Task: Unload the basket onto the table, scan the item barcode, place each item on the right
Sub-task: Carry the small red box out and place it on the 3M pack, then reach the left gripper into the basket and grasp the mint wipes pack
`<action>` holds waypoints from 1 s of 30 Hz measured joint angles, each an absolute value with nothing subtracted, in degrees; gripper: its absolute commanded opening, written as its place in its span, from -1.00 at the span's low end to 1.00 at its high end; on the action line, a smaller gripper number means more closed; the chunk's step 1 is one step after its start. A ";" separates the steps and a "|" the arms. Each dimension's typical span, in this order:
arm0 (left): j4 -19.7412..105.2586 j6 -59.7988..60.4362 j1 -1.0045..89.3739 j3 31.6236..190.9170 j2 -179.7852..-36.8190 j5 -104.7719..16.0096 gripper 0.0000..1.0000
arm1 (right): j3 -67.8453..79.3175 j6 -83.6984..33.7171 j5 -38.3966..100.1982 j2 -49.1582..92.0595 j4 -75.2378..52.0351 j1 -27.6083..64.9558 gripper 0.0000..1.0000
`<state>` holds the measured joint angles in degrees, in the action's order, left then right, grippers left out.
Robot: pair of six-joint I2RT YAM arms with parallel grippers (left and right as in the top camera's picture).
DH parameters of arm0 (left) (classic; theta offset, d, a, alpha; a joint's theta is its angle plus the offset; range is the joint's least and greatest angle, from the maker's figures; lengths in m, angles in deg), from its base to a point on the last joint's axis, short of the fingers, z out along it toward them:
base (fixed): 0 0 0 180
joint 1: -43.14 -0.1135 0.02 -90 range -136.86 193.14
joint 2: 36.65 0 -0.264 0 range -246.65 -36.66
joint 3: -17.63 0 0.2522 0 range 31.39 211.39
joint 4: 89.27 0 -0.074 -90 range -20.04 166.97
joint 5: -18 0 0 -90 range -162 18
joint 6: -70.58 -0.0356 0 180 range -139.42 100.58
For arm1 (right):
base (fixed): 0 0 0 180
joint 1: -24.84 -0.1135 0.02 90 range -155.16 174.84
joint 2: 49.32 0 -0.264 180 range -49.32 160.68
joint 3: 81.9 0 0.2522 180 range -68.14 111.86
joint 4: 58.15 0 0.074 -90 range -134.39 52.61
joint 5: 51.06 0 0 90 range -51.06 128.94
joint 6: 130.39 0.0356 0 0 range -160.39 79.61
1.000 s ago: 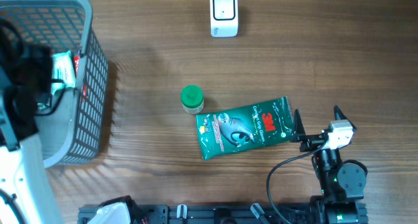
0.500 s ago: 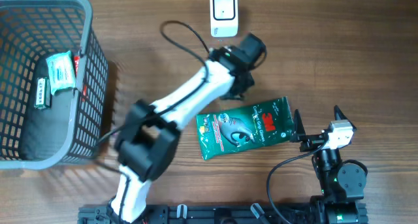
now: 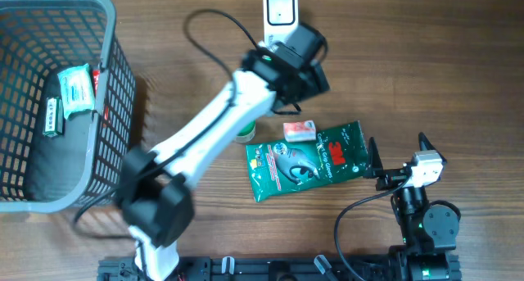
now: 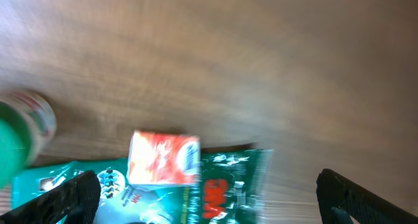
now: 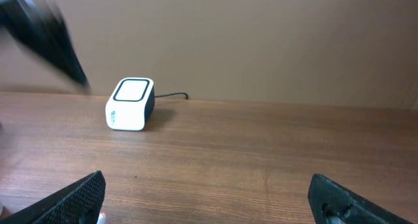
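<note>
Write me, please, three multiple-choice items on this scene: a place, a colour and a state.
1. Relative to the green pouch, the red-and-white box lies: A under it; B on its upper edge; C well apart.
2. The scanner is: A white; B orange; C green.
3. The left tool is: A shut on the box; B open, empty; C shut on the pouch.
Key: B, box overlaps the pouch's top edge; A, its housing is white; B, fingers wide apart, box lying free below.

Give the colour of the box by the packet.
The box is red and white; left wrist view best.
</note>
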<state>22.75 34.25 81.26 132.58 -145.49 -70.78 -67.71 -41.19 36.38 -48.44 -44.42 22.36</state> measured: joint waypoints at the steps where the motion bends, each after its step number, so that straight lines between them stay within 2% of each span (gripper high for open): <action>1: 22.77 33.88 80.24 133.26 -142.30 -70.81 1.00 | -67.71 -41.19 36.38 -48.44 -44.42 22.36 0.99; 6: 22.27 30.23 79.21 134.42 -138.24 -72.88 0.99 | -67.71 -41.19 36.38 -48.44 -44.42 22.36 0.99; 9: 18.53 26.38 73.37 134.74 -135.50 -76.14 0.99 | -67.71 -41.19 36.38 -48.44 -44.42 22.36 1.00; 13: 13.26 24.35 58.14 137.96 -119.59 -86.46 1.00 | -67.71 -41.19 36.38 -48.44 -44.42 22.36 0.99; 17: 7.21 24.18 44.33 140.34 -111.37 -91.35 1.00 | -67.71 -41.19 36.38 -48.44 -44.42 22.36 0.99; 20: 3.06 27.93 34.45 139.62 -116.40 -92.12 1.00 | -67.71 -41.19 36.38 -48.44 -44.42 22.36 0.99; 23: 2.75 36.72 27.63 136.36 -124.64 -91.99 1.00 | -67.71 -41.19 36.38 -48.44 -44.42 22.36 0.99; 28: 7.78 51.45 20.96 134.99 -134.78 -88.38 1.00 | -67.71 -41.19 36.38 -48.44 -44.42 22.36 1.00; 30: 10.51 53.16 19.89 134.85 -137.71 -86.52 1.00 | -67.71 -41.19 36.38 -48.44 -44.42 22.36 0.99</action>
